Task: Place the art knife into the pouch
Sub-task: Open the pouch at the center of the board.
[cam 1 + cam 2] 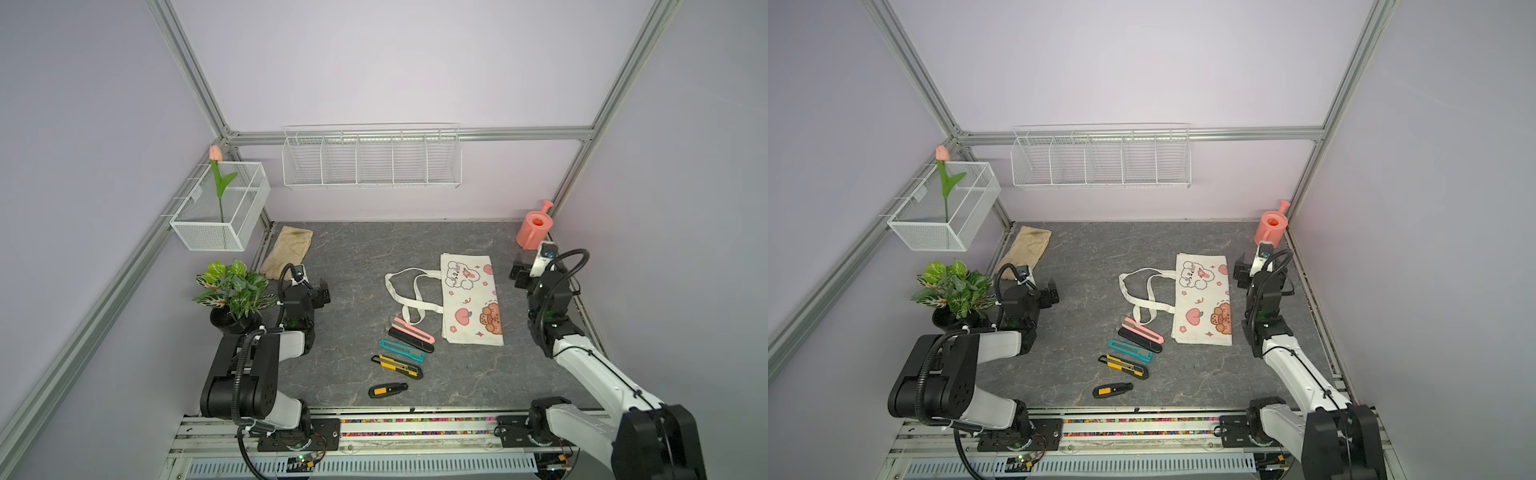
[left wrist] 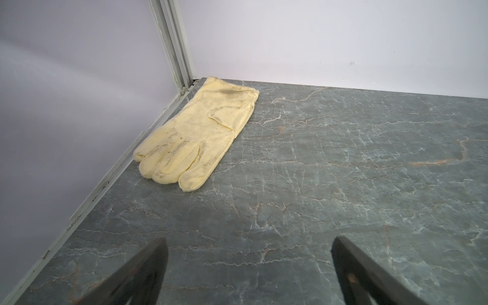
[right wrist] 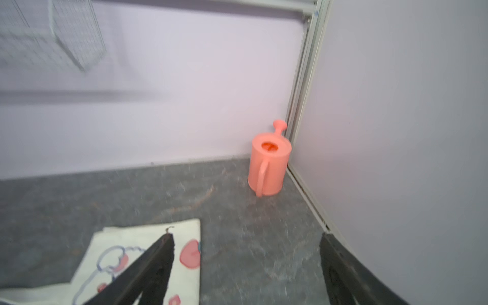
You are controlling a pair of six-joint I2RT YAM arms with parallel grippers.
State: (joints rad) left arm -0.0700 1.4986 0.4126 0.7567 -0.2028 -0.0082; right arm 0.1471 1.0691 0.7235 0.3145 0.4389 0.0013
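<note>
The pouch [image 1: 473,303] [image 1: 1204,303], a cream tote printed with sheep, bear and peaches, lies flat right of the table's middle, straps trailing left. Several art knives lie in a row before it: pink [image 1: 413,329], black [image 1: 411,340], teal [image 1: 402,350], yellow-black [image 1: 397,366] and a short black-yellow one [image 1: 387,390]. My left gripper [image 1: 322,293] [image 2: 248,240] hovers open over bare table at the left, far from the knives. My right gripper [image 1: 519,274] [image 3: 247,236] stands open just right of the pouch's far corner [image 3: 126,237], holding nothing.
A beige glove [image 1: 289,251] [image 2: 195,134] lies in the far left corner. A pink watering can [image 1: 534,228] [image 3: 269,169] stands in the far right corner. A potted plant [image 1: 232,291] sits beside the left arm. Wire baskets [image 1: 220,208] [image 1: 371,160] hang on the walls.
</note>
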